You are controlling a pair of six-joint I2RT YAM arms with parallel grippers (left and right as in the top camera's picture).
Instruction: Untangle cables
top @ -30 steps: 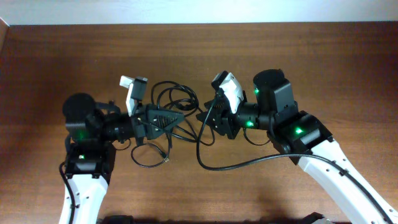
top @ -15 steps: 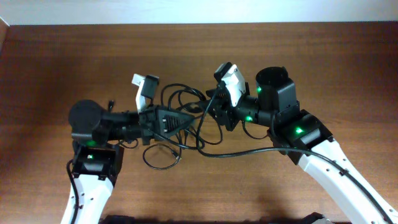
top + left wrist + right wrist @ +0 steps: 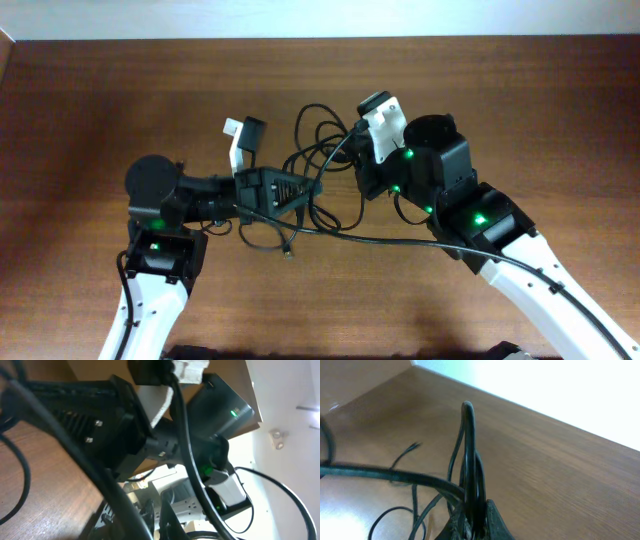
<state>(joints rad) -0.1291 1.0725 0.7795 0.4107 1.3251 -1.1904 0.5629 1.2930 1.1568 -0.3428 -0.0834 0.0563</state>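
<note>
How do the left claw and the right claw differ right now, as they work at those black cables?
The right claw plainly pinches upright loops of the cables. The left claw is buried in the bundle, and whether it grips a cord is hidden. From overhead, the left claw points sideways toward the right arm, while the right claw sits farther back on the table. Both are shut, and both are at the same bundle.
</note>
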